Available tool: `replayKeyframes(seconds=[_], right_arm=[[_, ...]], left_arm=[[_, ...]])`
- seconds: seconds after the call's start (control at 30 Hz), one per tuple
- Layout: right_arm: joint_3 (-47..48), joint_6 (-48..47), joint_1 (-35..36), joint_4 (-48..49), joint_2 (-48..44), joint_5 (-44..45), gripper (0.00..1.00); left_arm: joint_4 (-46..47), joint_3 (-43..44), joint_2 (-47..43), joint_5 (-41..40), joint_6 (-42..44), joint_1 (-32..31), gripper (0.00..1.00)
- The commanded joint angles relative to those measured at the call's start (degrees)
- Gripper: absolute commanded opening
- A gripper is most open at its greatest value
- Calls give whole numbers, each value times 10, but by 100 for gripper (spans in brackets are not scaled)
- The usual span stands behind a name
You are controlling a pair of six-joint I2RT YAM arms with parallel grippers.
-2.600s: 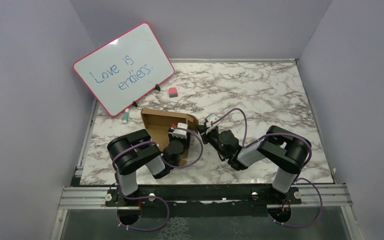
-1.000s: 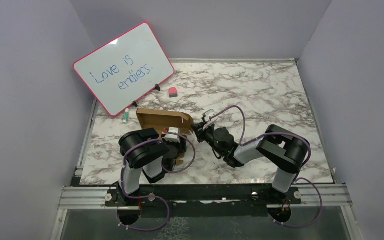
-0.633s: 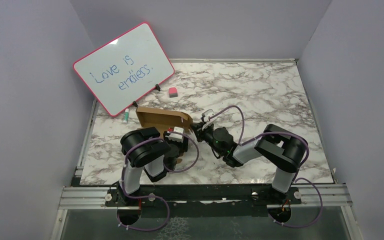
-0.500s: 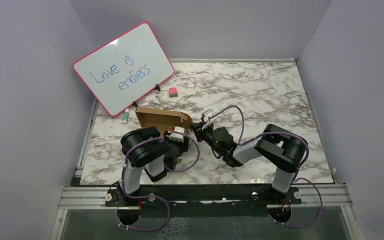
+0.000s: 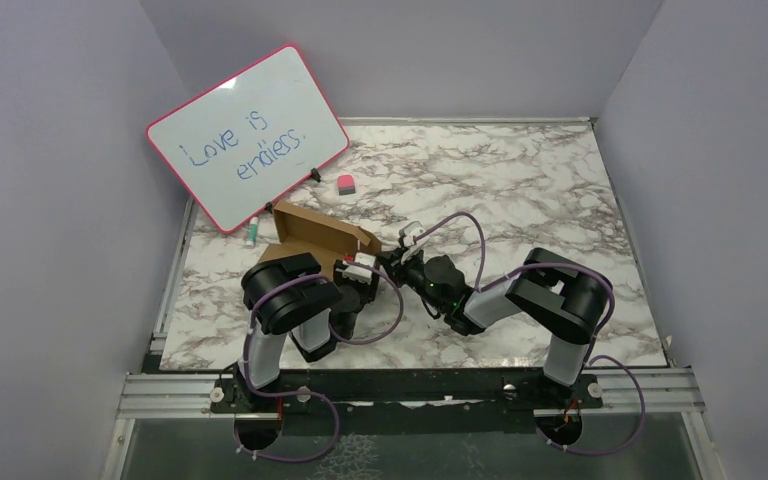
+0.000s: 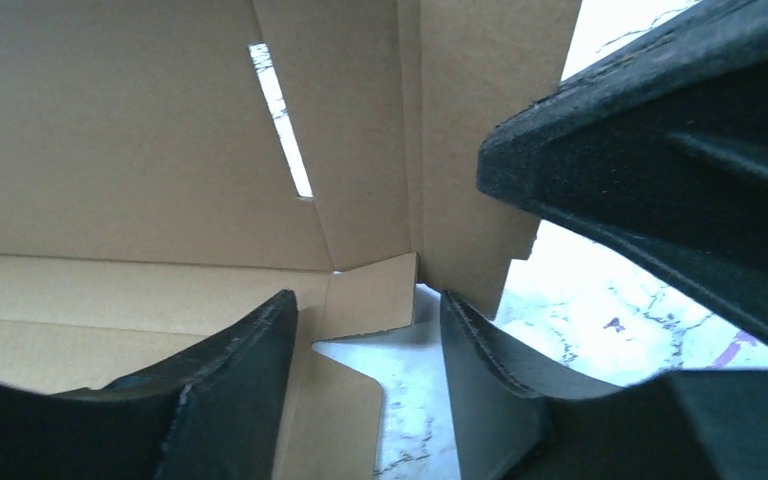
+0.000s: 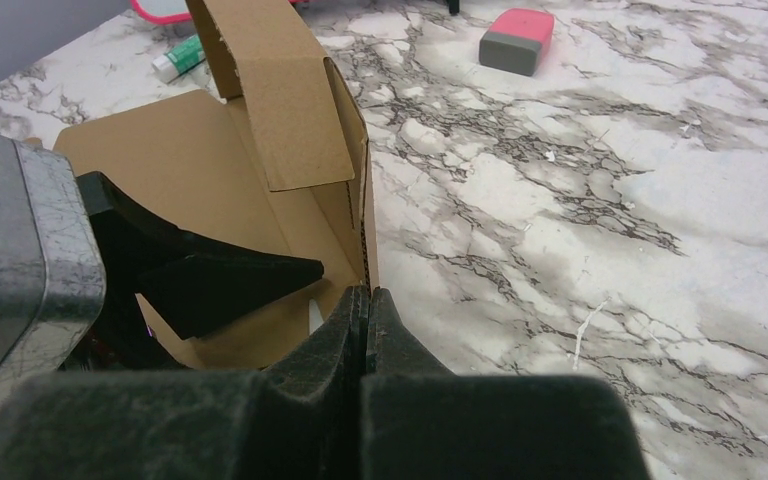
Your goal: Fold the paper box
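Since half a second ago, the paper box (image 5: 318, 232) has shifted: its far left corner has swung toward 12 o'clock in the overhead view, and a lower panel of it now shows beside the left arm. We see the box on the desk (image 5: 520, 190) at about 8 o'clock from the desk's middle, partly raised, with both arms meeting at its right end.

From the right wrist, the right pincer (image 7: 365, 295) is clenched on the box's upright corner edge, one flap folded over above it at 11 o'clock. From the left wrist, the left pincer (image 6: 365, 300) is released, its fingers (image 6: 250, 380) apart inside the box, a small tab and bare desk showing in the gap.

Overhead, the whiteboard (image 5: 247, 137) leans at 11 o'clock from the box, a pink eraser (image 5: 345, 183) lies at 1 o'clock, and a green marker (image 5: 251, 233) lies just beside the box's left corner at 9 o'clock.
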Motion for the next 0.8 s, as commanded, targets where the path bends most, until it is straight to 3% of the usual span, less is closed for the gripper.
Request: replayKeyframes(seconds=[0.0, 0.27, 0.6, 0.77], right_arm=[[6, -7, 7, -4, 6, -19, 1], [7, -16, 7, -10, 8, -19, 1], [12, -16, 7, -22, 2, -46, 1], [11, -12, 7, -28, -6, -51, 1]], left_arm=[[147, -17, -22, -37, 24, 1, 53], [112, -41, -71, -35, 8, 4, 46], [42, -27, -81, -12, -52, 40, 45], [83, -50, -57, 17, -81, 55, 44]])
